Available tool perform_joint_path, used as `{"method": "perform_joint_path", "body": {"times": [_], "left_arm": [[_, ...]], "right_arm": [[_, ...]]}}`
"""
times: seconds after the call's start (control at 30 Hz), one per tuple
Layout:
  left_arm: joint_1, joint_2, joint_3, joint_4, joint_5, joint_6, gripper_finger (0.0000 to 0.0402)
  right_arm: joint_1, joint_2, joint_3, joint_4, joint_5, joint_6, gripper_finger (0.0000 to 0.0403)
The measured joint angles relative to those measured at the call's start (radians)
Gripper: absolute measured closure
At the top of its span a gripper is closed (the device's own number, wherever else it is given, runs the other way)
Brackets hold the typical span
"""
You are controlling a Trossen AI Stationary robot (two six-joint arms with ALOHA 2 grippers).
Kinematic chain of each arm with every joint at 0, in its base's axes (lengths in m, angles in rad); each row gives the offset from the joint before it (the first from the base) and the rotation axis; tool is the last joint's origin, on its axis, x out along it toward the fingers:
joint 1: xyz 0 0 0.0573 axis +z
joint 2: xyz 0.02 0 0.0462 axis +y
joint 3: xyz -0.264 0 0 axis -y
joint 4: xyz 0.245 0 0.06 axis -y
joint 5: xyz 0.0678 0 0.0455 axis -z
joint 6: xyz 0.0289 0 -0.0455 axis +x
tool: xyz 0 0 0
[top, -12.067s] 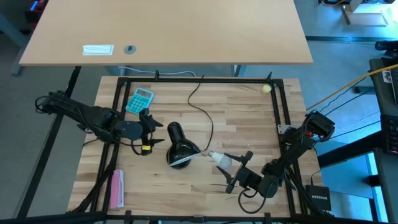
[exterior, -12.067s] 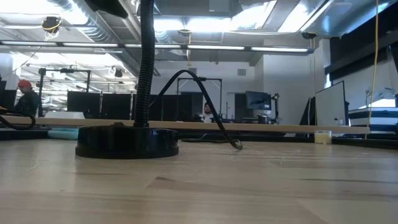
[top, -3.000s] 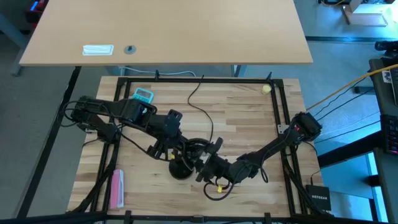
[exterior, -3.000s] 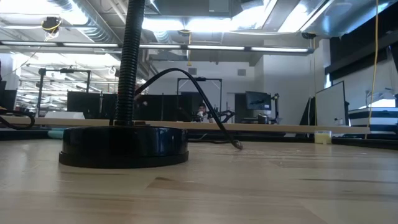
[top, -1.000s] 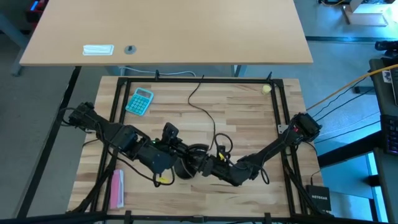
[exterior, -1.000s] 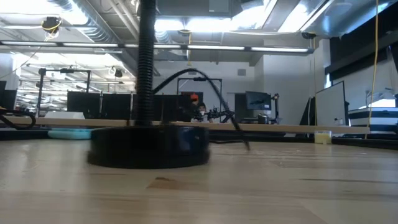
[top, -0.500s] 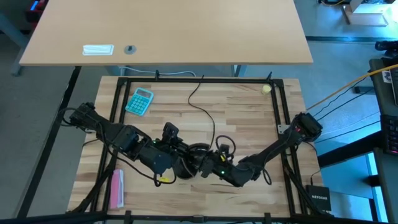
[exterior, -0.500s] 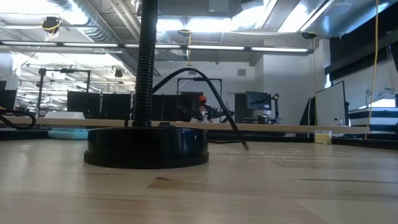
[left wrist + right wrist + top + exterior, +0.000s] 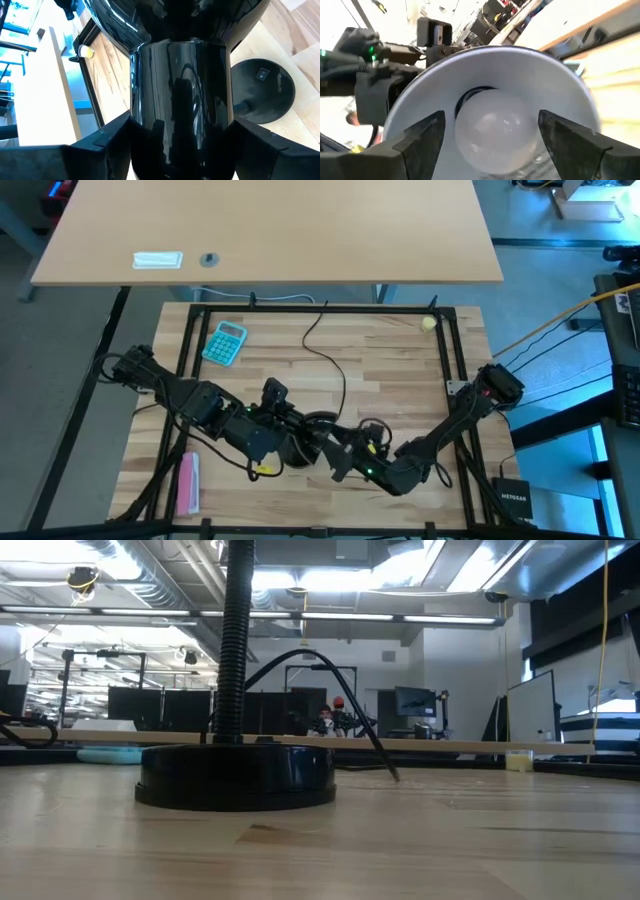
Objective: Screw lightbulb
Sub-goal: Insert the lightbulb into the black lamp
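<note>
Basically the lightbulb [image 9: 495, 125] is seated inside the lamp's white-lined shade [image 9: 560, 90], which is clamped at its black neck [image 9: 181, 100] by the left hand [image 9: 283, 423], so the spread-open right hand [image 9: 490, 135] should be re-closed squarely and twisted gently (cross-threading seems the risk).

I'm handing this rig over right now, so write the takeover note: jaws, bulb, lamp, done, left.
Left gripper: jaws clamped on the black lamp just behind its shade, steadying it with its base on the table.
Right gripper: jaws open either side of the lightbulb, not gripping it.
Lightbulb: sits inside the white-lined shade, at the socket.
Done: bulb brought into the shade.
Left: I cannot tell how far it is screwed in; check the seating, then let go of the lamp.
</note>
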State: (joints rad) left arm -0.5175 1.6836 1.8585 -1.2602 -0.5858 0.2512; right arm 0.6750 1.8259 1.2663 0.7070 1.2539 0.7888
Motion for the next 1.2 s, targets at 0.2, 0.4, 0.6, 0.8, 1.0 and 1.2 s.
{"method": "perform_joint_path", "body": {"times": [0.2, 0.4, 0.6, 0.8, 1.0, 1.2], "left_arm": [[0.000, -0.001, -0.001, -0.002, 0.000, 0.006, 0.0153], [0.001, -0.001, -0.001, -0.005, -0.001, -0.004, 0.0153], [0.001, -0.002, -0.002, -0.005, -0.002, -0.006, 0.0153], [0.001, -0.002, -0.002, -0.006, -0.002, -0.006, 0.0153], [0.002, -0.002, -0.002, 0.003, -0.001, -0.008, 0.0153], [0.002, -0.002, -0.003, 0.012, -0.001, -0.004, 0.0153]], "right_arm": [[0.017, 0.000, 0.000, 0.000, 0.082, -0.142, 0.0084], [0.043, -0.011, -0.001, -0.001, 0.061, -0.331, 0.0084], [0.090, -0.034, -0.001, 0.003, 0.080, -0.700, 0.0084], [0.090, -0.035, 0.012, -0.005, 0.038, -1.203, 0.0084], [0.090, -0.035, 0.012, -0.033, 0.028, -1.568, 0.0084], [0.077, -0.035, 0.012, -0.215, 0.037, -1.734, 0.0084]]}}
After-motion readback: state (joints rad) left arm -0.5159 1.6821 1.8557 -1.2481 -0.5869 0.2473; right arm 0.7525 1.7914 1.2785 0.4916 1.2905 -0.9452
